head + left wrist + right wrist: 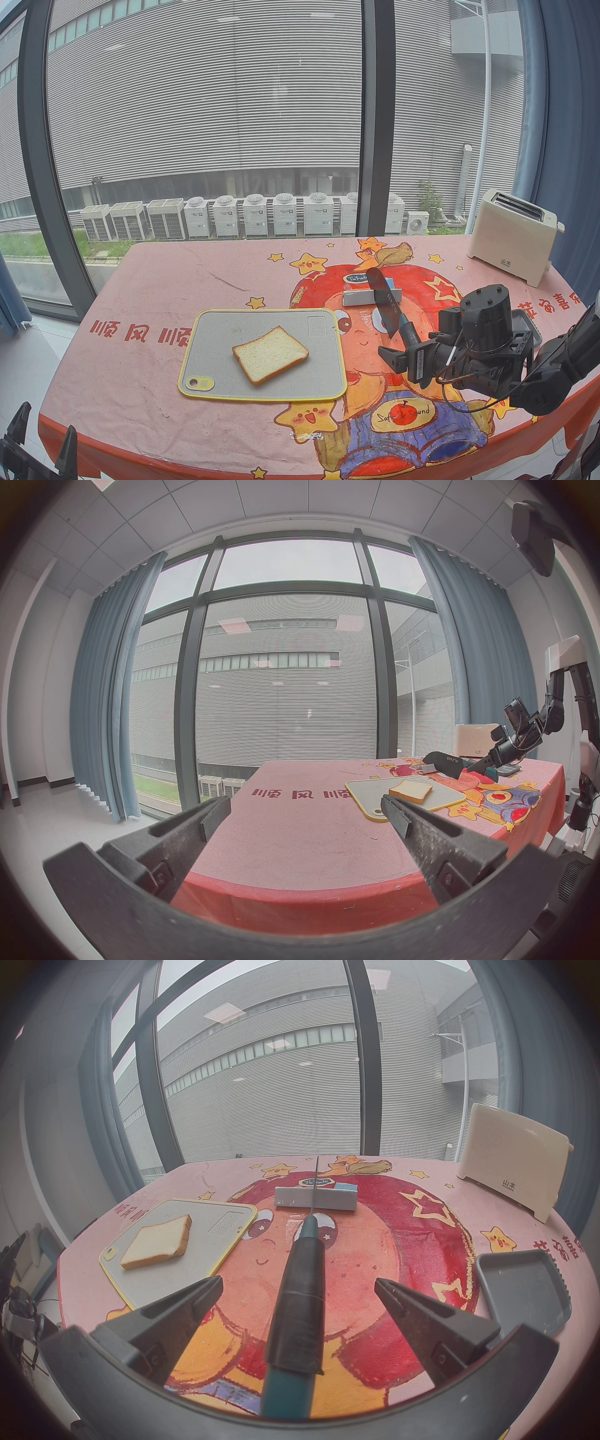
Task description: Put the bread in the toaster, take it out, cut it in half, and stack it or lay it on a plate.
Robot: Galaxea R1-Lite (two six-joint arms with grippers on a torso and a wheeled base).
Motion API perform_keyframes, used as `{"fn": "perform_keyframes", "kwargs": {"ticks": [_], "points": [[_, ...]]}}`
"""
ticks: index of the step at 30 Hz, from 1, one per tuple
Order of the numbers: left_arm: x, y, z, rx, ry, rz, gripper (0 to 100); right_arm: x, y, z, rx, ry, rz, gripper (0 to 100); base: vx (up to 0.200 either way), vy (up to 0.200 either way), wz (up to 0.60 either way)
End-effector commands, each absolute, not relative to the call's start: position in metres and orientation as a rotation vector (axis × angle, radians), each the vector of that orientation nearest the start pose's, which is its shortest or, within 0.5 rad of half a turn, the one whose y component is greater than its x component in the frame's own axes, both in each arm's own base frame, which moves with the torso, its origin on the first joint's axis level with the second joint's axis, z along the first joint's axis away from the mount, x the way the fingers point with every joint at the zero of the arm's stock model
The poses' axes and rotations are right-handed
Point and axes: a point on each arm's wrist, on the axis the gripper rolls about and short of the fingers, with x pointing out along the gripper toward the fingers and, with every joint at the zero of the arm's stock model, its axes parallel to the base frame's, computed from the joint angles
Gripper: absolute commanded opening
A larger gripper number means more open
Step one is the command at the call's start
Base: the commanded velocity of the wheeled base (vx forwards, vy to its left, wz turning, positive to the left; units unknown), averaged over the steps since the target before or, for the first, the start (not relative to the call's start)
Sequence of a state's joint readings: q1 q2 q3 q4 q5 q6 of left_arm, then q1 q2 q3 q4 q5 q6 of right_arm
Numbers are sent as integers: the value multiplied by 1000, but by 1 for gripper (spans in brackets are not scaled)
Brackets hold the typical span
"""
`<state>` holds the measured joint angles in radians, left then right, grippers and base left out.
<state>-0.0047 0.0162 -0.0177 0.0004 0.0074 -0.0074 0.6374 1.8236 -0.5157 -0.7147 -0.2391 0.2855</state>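
Note:
A slice of bread (270,354) (157,1242) lies flat on a grey cutting board (219,337) with a yellow rim. A black-bladed knife (385,302) (299,1300) stands edge-down, its tip over a small grey-blue holder (369,295) (294,1197). My right gripper (415,340) (299,1284) is open, one finger on each side of the knife's handle and clear of it. The cream toaster (514,234) (515,1157) stands at the back right. My left gripper (301,805) (44,431) is open and holds nothing, low off the table's front left corner.
A dark grey plate (525,1288) (532,326) sits on the table at the right, partly behind my right wrist. The table (156,294) carries a pink cartoon-print cloth. Large windows rise just behind its far edge.

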Motion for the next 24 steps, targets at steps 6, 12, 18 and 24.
{"fn": "perform_keyframes", "kwargs": {"ticks": [6, 12, 18, 24], "points": [[-23, 0, 75, -8, 3, 3, 100, 227, 162, 82, 19, 596, 305, 100, 0, 0, 0], [-23, 0, 76, -8, 2, 3, 100, 229, 163, 79, 17, 605, 301, 0, 0, 0, 0], [-23, 0, 75, -8, 3, 3, 100, 228, 162, 82, 22, 595, 302, 0, 0, 0, 0], [-23, 0, 76, -8, 2, 3, 100, 228, 162, 82, 23, 592, 304, 0, 0, 0, 0]]}}
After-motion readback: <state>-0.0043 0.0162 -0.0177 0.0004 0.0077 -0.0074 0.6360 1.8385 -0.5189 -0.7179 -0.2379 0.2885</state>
